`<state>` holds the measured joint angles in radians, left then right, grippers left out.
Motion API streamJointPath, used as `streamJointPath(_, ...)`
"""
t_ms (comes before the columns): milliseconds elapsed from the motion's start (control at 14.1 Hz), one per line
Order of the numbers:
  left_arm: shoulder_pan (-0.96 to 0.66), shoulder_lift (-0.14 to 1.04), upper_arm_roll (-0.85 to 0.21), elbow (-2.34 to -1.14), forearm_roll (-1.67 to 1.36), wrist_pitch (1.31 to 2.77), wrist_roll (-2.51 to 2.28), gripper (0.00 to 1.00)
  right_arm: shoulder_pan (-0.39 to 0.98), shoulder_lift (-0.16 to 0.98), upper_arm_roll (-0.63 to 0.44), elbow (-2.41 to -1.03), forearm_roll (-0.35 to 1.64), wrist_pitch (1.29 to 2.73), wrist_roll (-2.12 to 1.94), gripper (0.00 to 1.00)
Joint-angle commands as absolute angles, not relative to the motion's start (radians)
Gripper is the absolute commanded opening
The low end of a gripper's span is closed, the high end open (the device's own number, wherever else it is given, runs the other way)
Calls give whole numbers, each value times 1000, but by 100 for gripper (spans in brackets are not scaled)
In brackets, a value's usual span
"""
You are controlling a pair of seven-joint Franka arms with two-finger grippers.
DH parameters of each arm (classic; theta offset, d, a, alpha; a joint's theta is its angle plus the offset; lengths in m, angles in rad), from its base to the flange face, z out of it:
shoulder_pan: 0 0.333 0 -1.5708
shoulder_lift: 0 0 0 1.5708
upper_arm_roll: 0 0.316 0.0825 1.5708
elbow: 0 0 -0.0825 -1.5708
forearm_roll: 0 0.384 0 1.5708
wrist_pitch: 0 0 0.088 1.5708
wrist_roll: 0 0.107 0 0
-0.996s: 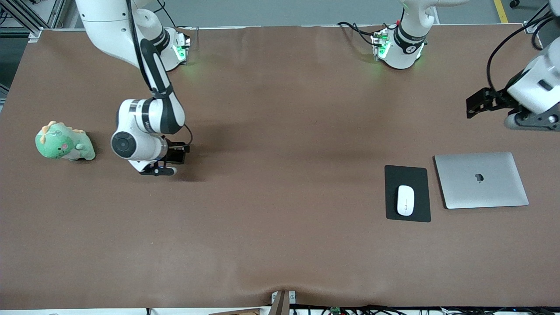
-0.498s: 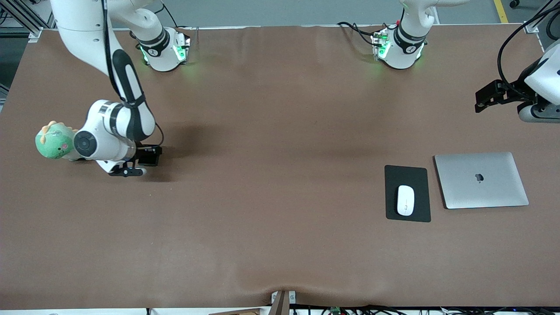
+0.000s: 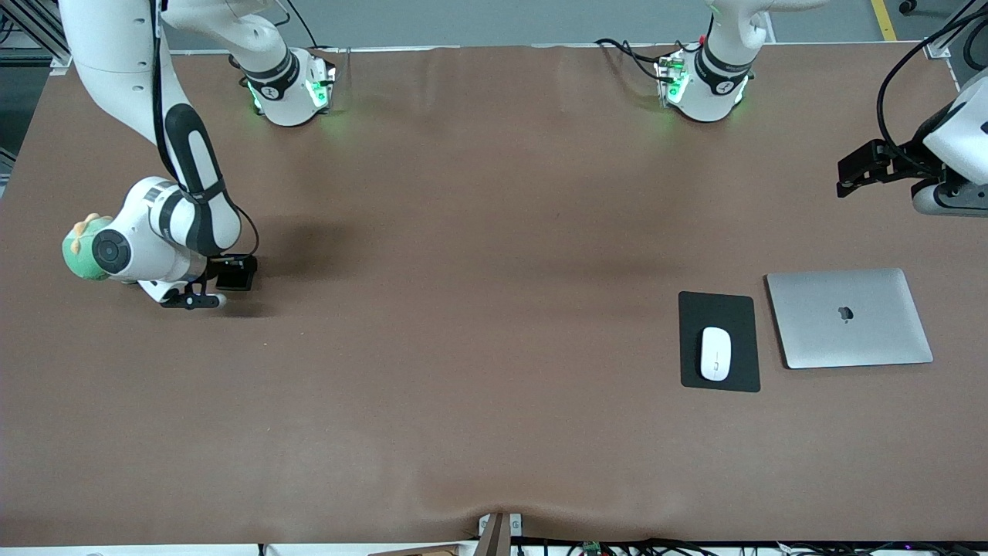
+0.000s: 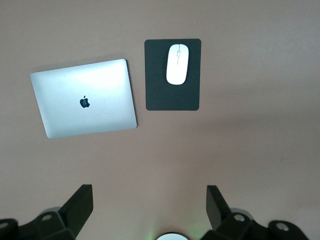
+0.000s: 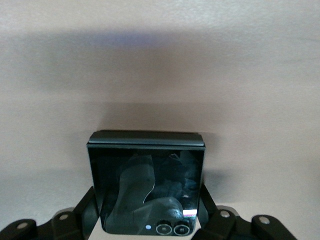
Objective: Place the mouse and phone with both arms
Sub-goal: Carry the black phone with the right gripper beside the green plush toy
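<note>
I take the mouse pad [image 3: 719, 340] as my landmark and work across the front view from the right arm's end of the table.

A green plush toy [image 3: 79, 251] sits at the right arm's end, well apart from the mouse pad; the right arm's wrist covers most of it.

Just beside the toy, the right gripper [image 3: 202, 296] hangs low over bare brown table [image 3: 478, 270], again well apart from the mouse pad. I see its fingers [image 5: 88, 205] clamped on the two side edges of the phone [image 5: 150, 182], a glossy black near-square unit with two camera lenses at the edge nearest the wrist. In the front view the phone [image 3: 235, 272] shows as a small dark block by the wrist. I cannot tell whether it touches the table.

The mouse [image 3: 715, 353] lies on the mouse pad, in the half nearer the front camera, lengthwise along the pad.

A closed silver laptop [image 3: 849, 317] lies flat just beside the mouse pad, toward the left arm's end, not touching it.

The left gripper [image 4: 150, 205] waits high over bare table, farther from the front camera than the laptop. Its jaws stand wide apart with nothing between them. Its wrist view looks down on the mouse [image 4: 177, 63], the mouse pad [image 4: 172, 95] and the laptop [image 4: 84, 104].
</note>
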<state>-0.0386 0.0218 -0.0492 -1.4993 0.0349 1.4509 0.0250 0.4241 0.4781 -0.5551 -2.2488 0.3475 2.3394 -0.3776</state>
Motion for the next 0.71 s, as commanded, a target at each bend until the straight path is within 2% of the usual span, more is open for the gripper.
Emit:
streamJointPath(0, -49, 23, -41, -1497, 15, 1471, 51, 100, 405, 472, -548, -2281, 337, 2372, -388, 0)
streamJointPath(71, -49, 23, -41, -1497, 15, 1474, 51, 100, 406, 472, -548, -2280, 337, 2368, -390, 22)
streamJointPath(213, -46, 23, -40, -1497, 28, 1468, 52, 100, 407, 471, -548, -2270, 337, 2352, -454, 100)
streamJointPath(427, -44, 28, -40, -1490, 31, 1468, 52, 100, 413, 474, -546, -2260, 339, 2345, -545, 100)
streamJointPath(640, -45, 28, -41, -1491, 29, 1466, 52, 100, 408, 468, -548, -2188, 339, 2310, -540, 100)
